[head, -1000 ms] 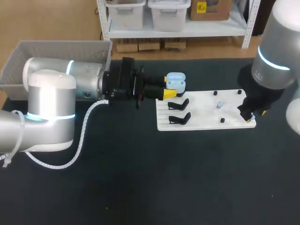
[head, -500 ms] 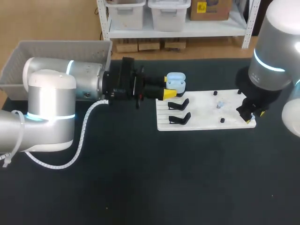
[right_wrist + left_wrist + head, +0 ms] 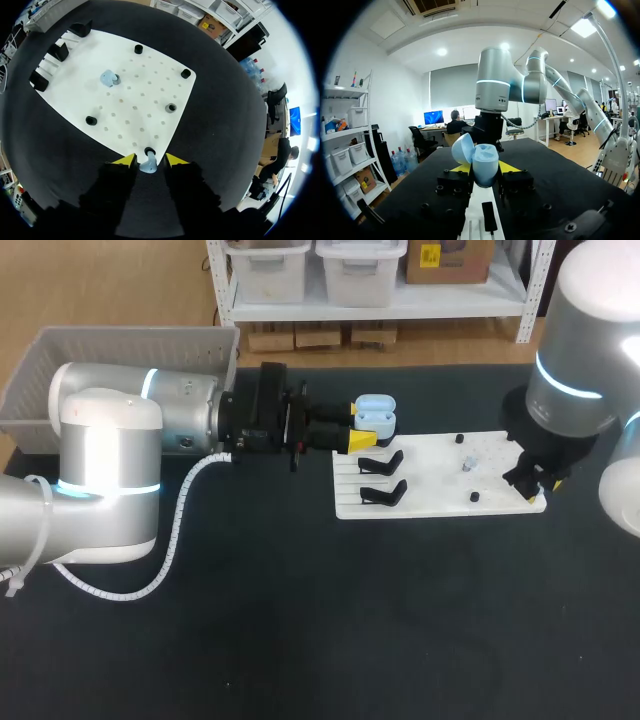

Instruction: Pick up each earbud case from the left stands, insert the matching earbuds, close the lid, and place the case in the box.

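Observation:
My left gripper [image 3: 358, 430] is shut on a light blue earbud case [image 3: 374, 413], held just beyond the white board's [image 3: 440, 480] far left corner. In the left wrist view the case [image 3: 484, 165] sits between the yellow tips of the left gripper [image 3: 485, 169] with its lid [image 3: 462, 149] swung open. My right gripper [image 3: 536, 486] hangs over the board's near right corner. Its wrist view shows a pale blue earbud [image 3: 148, 164] by a black peg [image 3: 149, 150], between the fingers of the right gripper [image 3: 150, 160], with small gaps on both sides. A second earbud [image 3: 107, 78] rests mid-board [image 3: 140, 95].
Three black case stands [image 3: 381, 462] [image 3: 383, 493] stand on the board's left part. Several small black pegs [image 3: 171, 107] dot its right part. A grey bin [image 3: 120, 345] sits at the table's far left, behind my left arm. Dark tabletop [image 3: 330, 620] spreads in front.
My right gripper's fingers have drawn closer together around the earbud at the board's corner, and the right arm has shifted slightly. The left arm and the case have not moved.

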`<move>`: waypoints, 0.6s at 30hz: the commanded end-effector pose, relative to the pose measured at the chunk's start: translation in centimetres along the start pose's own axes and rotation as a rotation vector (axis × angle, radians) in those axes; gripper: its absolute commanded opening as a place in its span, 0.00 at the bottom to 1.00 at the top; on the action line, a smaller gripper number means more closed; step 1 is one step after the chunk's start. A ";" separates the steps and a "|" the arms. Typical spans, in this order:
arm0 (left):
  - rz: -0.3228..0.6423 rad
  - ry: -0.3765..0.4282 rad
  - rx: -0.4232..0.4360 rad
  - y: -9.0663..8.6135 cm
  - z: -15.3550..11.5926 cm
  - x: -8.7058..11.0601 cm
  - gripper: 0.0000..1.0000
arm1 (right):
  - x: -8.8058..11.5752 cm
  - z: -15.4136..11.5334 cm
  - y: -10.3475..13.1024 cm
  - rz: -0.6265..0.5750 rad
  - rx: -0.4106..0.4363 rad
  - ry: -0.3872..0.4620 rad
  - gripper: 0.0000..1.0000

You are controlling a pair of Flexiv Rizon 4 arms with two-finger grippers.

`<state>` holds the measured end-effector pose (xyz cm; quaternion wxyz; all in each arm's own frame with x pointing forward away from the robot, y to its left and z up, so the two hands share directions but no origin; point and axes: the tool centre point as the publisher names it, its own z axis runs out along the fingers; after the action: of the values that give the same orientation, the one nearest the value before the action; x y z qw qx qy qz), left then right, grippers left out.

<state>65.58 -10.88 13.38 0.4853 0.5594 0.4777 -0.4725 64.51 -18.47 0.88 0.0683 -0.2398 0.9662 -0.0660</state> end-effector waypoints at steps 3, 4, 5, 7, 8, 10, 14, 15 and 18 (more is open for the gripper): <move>0.003 -0.003 -0.007 -0.2 0.0 0.1 0.00 | -0.1 0.1 0.1 -0.001 0.006 -0.003 0.19; 0.003 -0.003 -0.007 -0.2 0.0 0.1 0.00 | -0.2 0.1 0.1 -0.001 0.008 -0.003 0.14; 0.003 -0.003 -0.007 -0.2 0.0 0.1 0.00 | -0.2 0.1 0.1 -0.002 0.010 -0.004 0.07; 0.003 -0.003 -0.007 -0.2 0.0 0.1 0.00 | -0.2 0.0 0.1 -0.002 0.013 -0.006 0.00; 0.003 -0.003 -0.007 -0.2 0.0 0.1 0.00 | -0.1 -0.1 0.1 -0.002 0.014 -0.007 0.00; 0.003 -0.003 -0.007 -0.2 0.0 0.1 0.00 | 0.1 -0.4 0.1 -0.002 0.018 -0.009 0.00; 0.003 -0.003 -0.007 -0.2 0.0 0.1 0.00 | 0.6 -1.8 0.1 0.005 0.034 -0.021 0.00; 0.003 -0.003 -0.007 -0.2 0.0 0.1 0.00 | 0.7 -2.2 0.1 0.005 0.036 -0.023 0.00; 0.003 -0.003 -0.007 -0.2 0.0 0.1 0.00 | 1.1 -3.9 0.3 0.016 0.058 -0.030 0.00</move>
<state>65.58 -10.88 13.38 0.4853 0.5594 0.4777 -0.4725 64.34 -18.21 2.79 0.0790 -0.2351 0.9652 -0.0835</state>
